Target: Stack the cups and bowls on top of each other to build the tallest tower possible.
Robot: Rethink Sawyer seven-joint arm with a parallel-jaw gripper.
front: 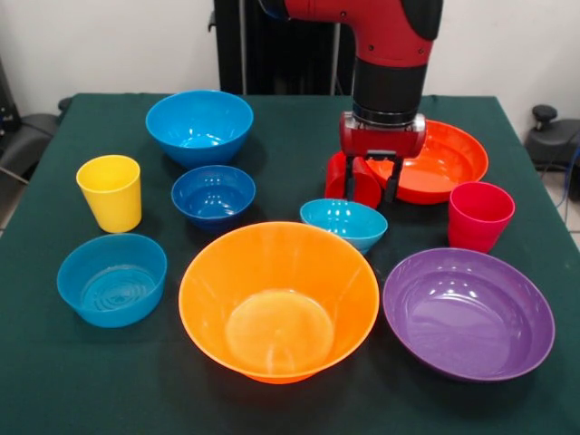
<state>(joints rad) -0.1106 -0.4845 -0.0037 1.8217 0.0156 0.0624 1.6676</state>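
front view: a dark green desk carries cups and bowls spread out singly, all upright with their openings facing up, none stacked. a huge orange bowl sits at the near centre. a wide purple bowl is to its right in the picture, just beside it. a pale blue tub-shaped bowl sits at near left. behind it stands a yellow cup, upright, its long axis vertical. a large blue bowl sits at far left, and a smaller dark blue bowl is just in front of it. a small light blue bowl sits in the middle, right behind the orange bowl's rim. a red cup stands upright at right, between the purple bowl and a wide red-orange bowl further back. the red and black arm comes down from the top, and its gripper sits at the left edge of the red-orange bowl. the dark fingers are wide apart around a small red cup-like object, partly hidden by the gripper; whether they press on it cannot be told. no writing or labels can be read on any item.
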